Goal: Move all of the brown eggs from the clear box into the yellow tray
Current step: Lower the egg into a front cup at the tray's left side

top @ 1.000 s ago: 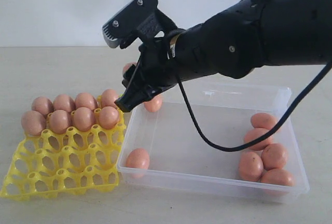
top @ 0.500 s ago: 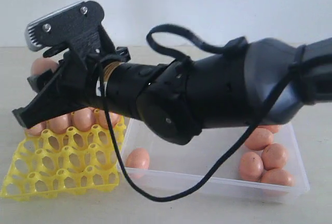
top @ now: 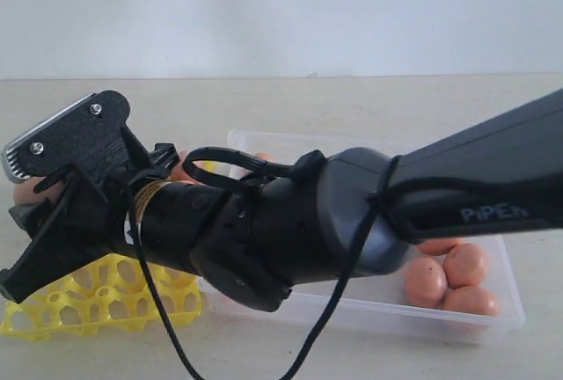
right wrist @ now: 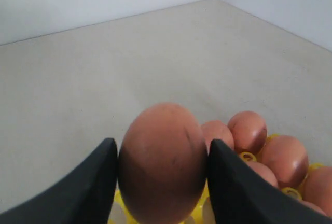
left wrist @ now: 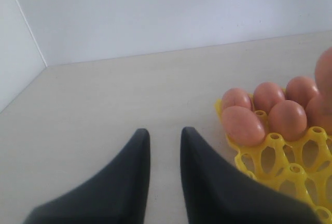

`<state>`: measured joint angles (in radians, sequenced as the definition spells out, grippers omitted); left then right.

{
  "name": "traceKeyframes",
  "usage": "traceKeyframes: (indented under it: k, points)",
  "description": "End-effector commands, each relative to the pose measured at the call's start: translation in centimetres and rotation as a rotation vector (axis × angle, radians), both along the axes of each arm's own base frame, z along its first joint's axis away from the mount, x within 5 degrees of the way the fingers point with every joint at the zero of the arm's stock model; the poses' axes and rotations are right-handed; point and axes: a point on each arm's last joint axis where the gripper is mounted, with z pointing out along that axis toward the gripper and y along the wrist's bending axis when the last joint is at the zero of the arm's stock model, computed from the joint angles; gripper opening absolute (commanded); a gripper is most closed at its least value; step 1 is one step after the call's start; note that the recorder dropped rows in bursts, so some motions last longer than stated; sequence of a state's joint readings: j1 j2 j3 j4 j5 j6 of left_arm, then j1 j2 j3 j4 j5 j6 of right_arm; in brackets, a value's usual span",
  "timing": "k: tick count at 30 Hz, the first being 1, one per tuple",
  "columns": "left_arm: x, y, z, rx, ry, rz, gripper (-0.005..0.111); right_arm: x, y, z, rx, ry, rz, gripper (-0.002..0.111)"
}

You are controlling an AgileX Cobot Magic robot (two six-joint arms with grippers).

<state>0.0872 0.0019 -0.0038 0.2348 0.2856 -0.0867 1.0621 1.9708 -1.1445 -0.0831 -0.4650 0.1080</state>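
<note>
Brown egg (right wrist: 163,162) held over yellow tray (top: 97,296).

Seated brown eggs (right wrist: 249,130) crowd the yellow tray (right wrist: 248,156) just beyond the right pincer (right wrist: 162,149); open bench (left wrist: 104,89) lies ahead of the left pincer (left wrist: 164,141).

Glossy black arm (top: 457,186) lettered PiPER; looped black cable (top: 220,153); two-screw wrist bracket (top: 70,138), edge seemingly grey; left gripper (left wrist: 164,130) tapered, black.

Left gripper (left wrist: 164,130) with two black fingers (left wrist: 124,182) a little apart and nothing between them, over a pale beige table (left wrist: 104,89), yellow tray (left wrist: 280,156) near it holding several brown eggs (left wrist: 287,119) in adjoining cells, white wall (left wrist: 155,11) behind
</note>
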Motion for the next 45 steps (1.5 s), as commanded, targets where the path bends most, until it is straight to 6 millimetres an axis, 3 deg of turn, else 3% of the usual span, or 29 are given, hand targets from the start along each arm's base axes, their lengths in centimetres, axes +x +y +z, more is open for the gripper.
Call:
traceKeyframes:
  k: [1, 11, 24, 33, 45]
  points:
    - [0.0, 0.0, -0.1, -0.004, -0.001, 0.002, 0.022, 0.2, 1.6, -0.1, 0.031, -0.015, 0.036, 0.0]
    - [0.0, 0.0, -0.1, -0.004, -0.001, 0.002, 0.022, 0.8, 4.1, -1.9, -0.012, -0.003, 0.069, 0.0]
    - [0.0, 0.0, -0.1, -0.004, -0.001, 0.002, 0.022, 1.3, 6.0, -4.3, -0.027, 0.003, 0.083, 0.0]
    - [0.0, 0.0, -0.1, -0.004, -0.001, 0.002, 0.022, 3.5, 6.4, -5.4, -0.062, 0.004, 0.047, 0.0]
    - [0.0, 0.0, -0.1, -0.004, -0.001, 0.002, 0.022, 4.0, 6.2, -6.8, -0.083, 0.017, 0.036, 0.0]
